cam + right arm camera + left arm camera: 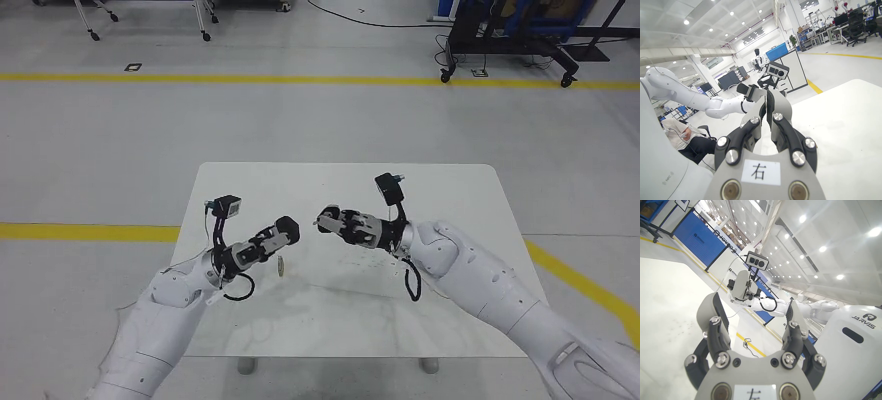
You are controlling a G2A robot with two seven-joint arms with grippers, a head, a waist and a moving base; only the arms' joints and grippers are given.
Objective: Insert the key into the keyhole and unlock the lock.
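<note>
Both arms hang over the middle of the white table (450, 200), tips facing each other a short gap apart. My left gripper (291, 231) is open, and its pads (719, 306) have nothing between them. My right gripper (322, 219) is shut, its ribbed pads (770, 106) pressed together with a thin, pale thing held between them. From the left wrist view the right gripper (742, 289) shows end-on; from the right wrist view the left gripper (745, 91) sits just beyond my fingertips. A small pale object (283, 266) lies on the table below the left gripper; it is too small to tell whether it is lock or key.
Dark scuff marks (365, 262) dot the tabletop near the right arm. The table's front edge runs close to both elbows. Open grey floor with yellow lines (300, 78) surrounds the table, and wheeled racks (510, 45) stand far behind.
</note>
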